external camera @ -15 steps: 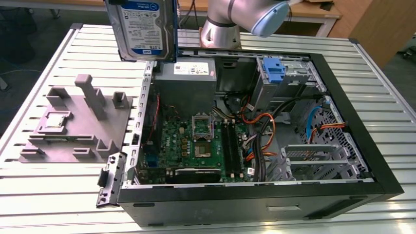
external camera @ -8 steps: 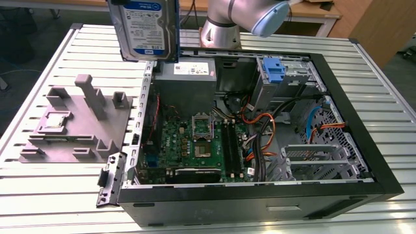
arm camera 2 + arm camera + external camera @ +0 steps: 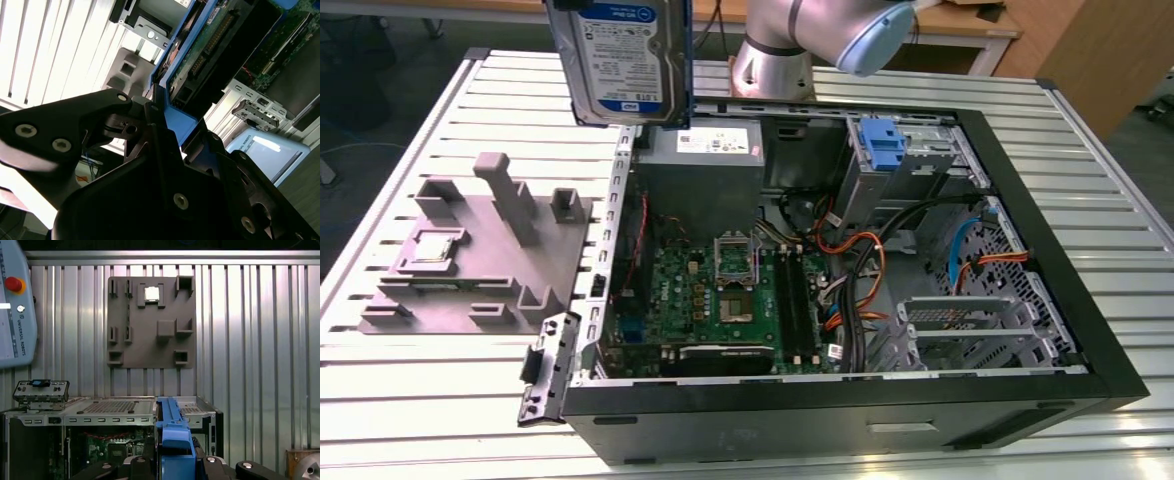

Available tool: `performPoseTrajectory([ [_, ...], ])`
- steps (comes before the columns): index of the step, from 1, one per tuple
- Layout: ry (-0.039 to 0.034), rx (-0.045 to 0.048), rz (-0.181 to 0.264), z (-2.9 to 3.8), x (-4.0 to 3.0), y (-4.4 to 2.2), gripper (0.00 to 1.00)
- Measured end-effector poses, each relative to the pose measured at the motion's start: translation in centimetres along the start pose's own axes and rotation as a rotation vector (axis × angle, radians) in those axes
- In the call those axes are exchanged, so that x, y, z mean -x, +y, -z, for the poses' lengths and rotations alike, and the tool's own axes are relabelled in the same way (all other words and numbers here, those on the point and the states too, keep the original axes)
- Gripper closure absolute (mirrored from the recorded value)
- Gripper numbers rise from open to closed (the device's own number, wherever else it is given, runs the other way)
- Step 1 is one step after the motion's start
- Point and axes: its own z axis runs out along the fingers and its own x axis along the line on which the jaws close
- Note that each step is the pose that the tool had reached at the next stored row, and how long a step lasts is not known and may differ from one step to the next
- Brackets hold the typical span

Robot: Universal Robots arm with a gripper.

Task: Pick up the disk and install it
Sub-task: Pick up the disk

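**Status.** The gripper point(image 3: 167, 117) is clamped on the disk point(image 3: 620, 60), with its jaws closed against a blue side rail point(image 3: 172, 437) in both wrist views. The disk hangs upright and clear of all surfaces. In the exterior view it sits above the case point(image 3: 854, 410), over the far corner on the exterior view's left. Its label faces the camera, and the second wrist view shows its circuit-board side. It is not yet installed.

**Surroundings.**
- Outside the case, on the exterior view's left, a grey plate point(image 3: 480, 250) carries a chip point(image 3: 434, 248).
- Inside the case, a blue bracket point(image 3: 883, 145) stands at the far wall.
- A metal cage point(image 3: 974, 325) sits near the front wall.
- Orange cables point(image 3: 867, 260) loop between the board point(image 3: 720, 290) and the cage.

**Probable faults.**
- Slip: the hold is on a smooth plastic rail, so a sudden stop could let the disk rotate or drop into the case.
- Collision: a low descent could strike the case rim or the exposed circuit side.
- Snag: the loose cables could catch a rail.
- Jam: a tilted disk would probably bind in its slot.
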Motion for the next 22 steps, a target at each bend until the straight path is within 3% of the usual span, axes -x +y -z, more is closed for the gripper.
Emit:
performPoseTrajectory([
  [8,0.0000,0.0000,0.000,-0.01,-0.04,-0.18,0.64],
  [17,0.0000,-0.0001,0.000,-0.03,-0.87,-0.33,0.64],
  [22,0.0000,0.0001,0.000,-0.02,-0.94,-1.37,0.64],
])
